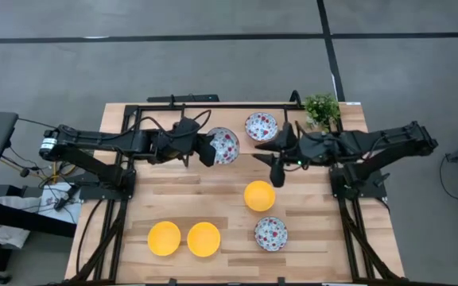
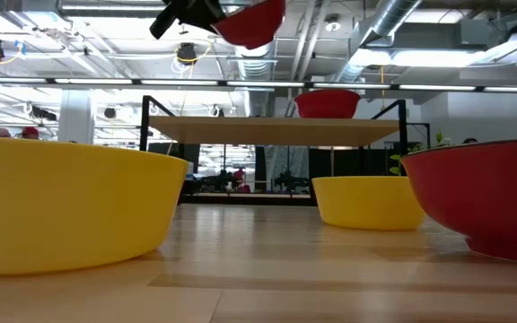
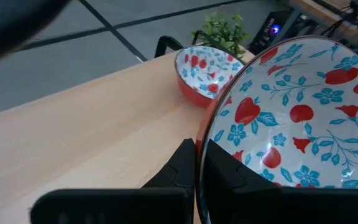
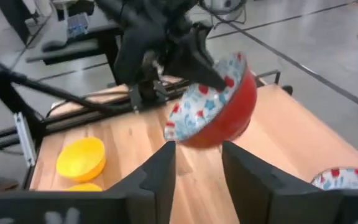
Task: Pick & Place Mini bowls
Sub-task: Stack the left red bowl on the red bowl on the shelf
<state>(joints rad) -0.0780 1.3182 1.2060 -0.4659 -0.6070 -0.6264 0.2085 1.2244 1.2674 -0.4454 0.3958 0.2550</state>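
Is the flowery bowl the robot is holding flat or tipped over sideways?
Tipped. The left gripper pinches the floral bowl by its rim, and it hangs tilted above the table.

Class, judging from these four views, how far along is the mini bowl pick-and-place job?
Done: nothing clearly; no destination is visible. In hand: the left gripper holds one floral bowl by its rim, lifted and tilted above the table. Left: three yellow bowls and two floral bowls resting there. The right gripper hangs open nearby.

Bare wood mid-table [image 1: 189, 195]; plant [image 1: 322, 108] crowds far right corner.
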